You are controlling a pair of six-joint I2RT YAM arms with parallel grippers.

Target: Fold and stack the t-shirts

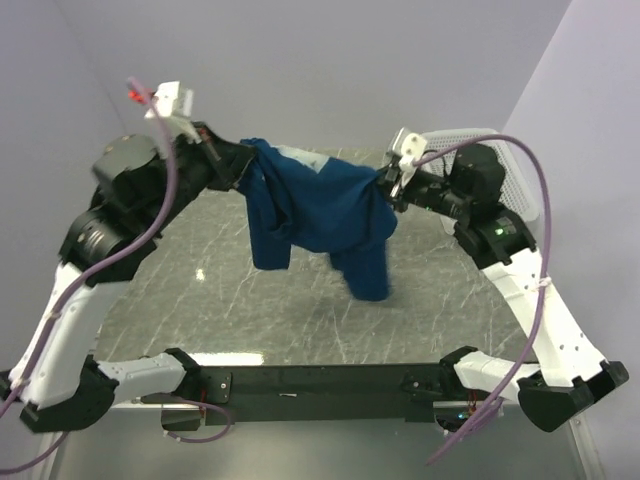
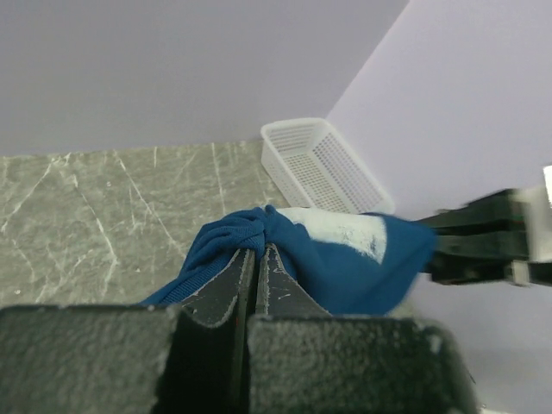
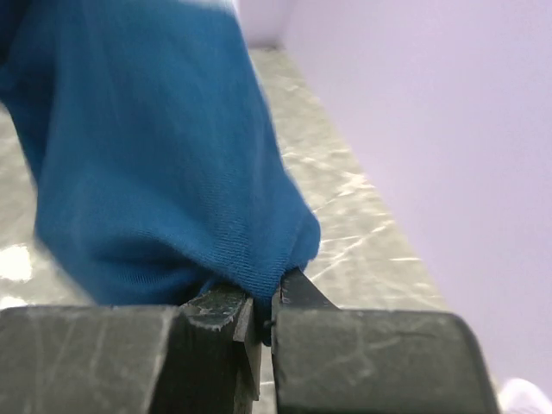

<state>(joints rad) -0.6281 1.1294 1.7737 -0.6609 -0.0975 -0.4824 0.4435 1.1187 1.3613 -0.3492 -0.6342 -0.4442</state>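
The t-shirt point(image 1: 322, 205) hangs in the air, stretched between my two claws. One fold droops below the right gripper point(image 3: 266, 300) toward the table point(image 1: 230, 310) (I cannot tell whether it touches). The left gripper point(image 2: 257, 255) is clamped on a bunched edge of the cloth, and the white print point(image 2: 345, 228) lies just beyond its fingertips. The right gripper is closed on the opposite edge, with fabric pinched between both jaws. The basket point(image 2: 321, 164) sits beyond the right gripper, apart from the cloth.
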